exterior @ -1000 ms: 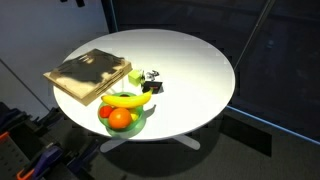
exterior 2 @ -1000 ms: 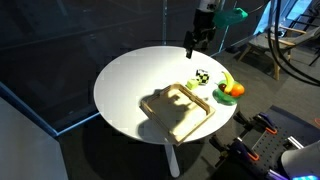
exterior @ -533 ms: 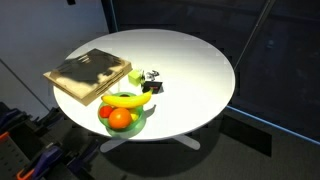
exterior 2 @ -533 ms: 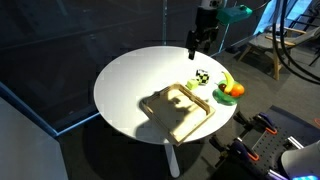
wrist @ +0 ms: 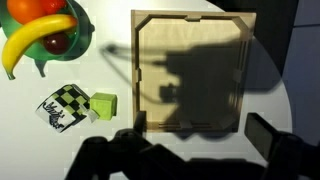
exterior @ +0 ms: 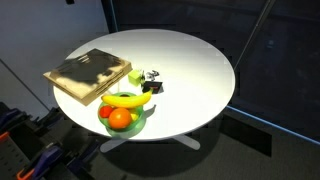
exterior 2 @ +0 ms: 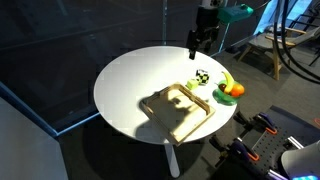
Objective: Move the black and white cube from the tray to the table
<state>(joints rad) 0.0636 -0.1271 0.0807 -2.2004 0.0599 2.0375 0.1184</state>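
The black and white cube [exterior: 152,80] sits on the round white table [exterior: 195,70], just off the light-wood tray [exterior: 88,75] and next to a yellow-green block [exterior: 135,76]. It also shows in the other exterior view [exterior 2: 203,77] and in the wrist view [wrist: 58,105]. The tray [exterior 2: 178,112] [wrist: 135,60] holds nothing. My gripper [exterior 2: 194,50] hangs high above the table's far side, well clear of the cube. In the wrist view the gripper [wrist: 200,125] is open and empty, with the tray below it.
A green bowl [exterior: 122,118] with a banana and round fruit stands at the table edge beside the cube; it also shows in the wrist view [wrist: 45,40]. The yellow-green block [wrist: 103,105] lies between the cube and the tray. Dark panels surround the table.
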